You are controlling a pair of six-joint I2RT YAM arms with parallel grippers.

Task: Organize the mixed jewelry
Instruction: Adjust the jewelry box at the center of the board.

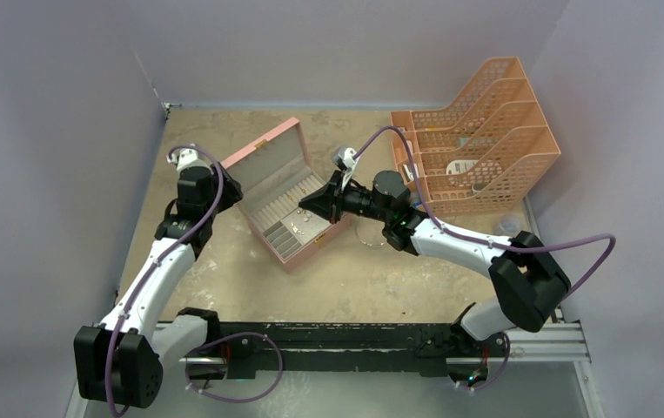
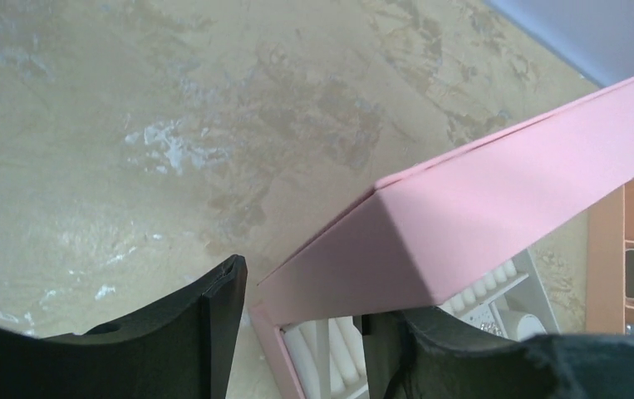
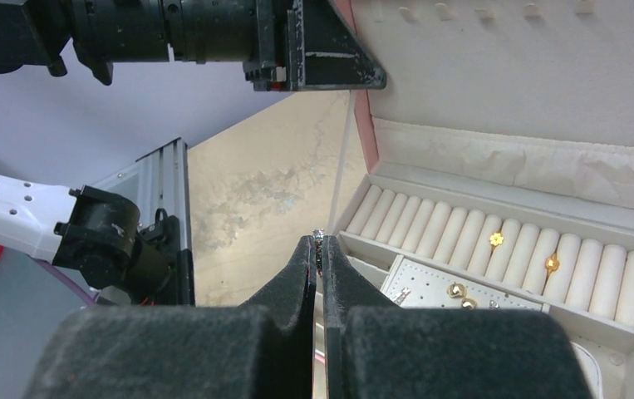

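The pink box (image 1: 269, 163) stands open at mid-table, lid up. My right gripper (image 1: 304, 206) hovers over the box's near trays, shut on a tiny silvery sparkling piece (image 3: 318, 239) at its tips (image 3: 319, 249). In the right wrist view, small gold rings (image 3: 496, 239) sit in the cream ring rolls and gold studs (image 3: 456, 290) lie on the dotted pad. The large thin wire hoop (image 1: 370, 235) lies on the table right of the box. My left gripper (image 1: 234, 193) is open, its fingers (image 2: 213, 324) on either side of the box's left lid corner (image 2: 430, 241).
An orange mesh file rack (image 1: 476, 131) stands at the back right with white items inside. A small pale object (image 1: 508, 224) lies by the right wall. Grey walls close in the table on three sides. The rail (image 1: 354, 340) runs along the near edge.
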